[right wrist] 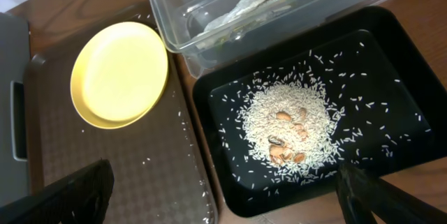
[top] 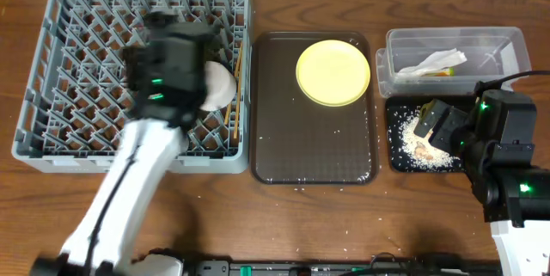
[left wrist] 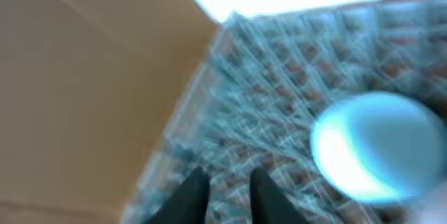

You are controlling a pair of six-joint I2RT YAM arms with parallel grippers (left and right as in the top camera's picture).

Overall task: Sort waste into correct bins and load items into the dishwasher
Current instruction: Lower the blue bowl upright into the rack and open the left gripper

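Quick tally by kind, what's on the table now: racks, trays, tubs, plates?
dish rack: 1
trays: 2, the brown tray and the black tray
clear tub: 1
yellow plate: 1
Total: 5

Bright, even room light; two views sharp, one smeared.
Overhead: soft shadows on worktop point(top: 344, 216), left arm point(top: 161, 61) motion-blurred over grey rack point(top: 69, 70). Left wrist: all smeared, white bowl point(left wrist: 377, 147) glows overexposed, top strip blown white. Right wrist: crisp, faint sheen on black tray point(right wrist: 391, 112), right pincer fingers point(right wrist: 70, 196) dark, soft-edged at bottom corners.
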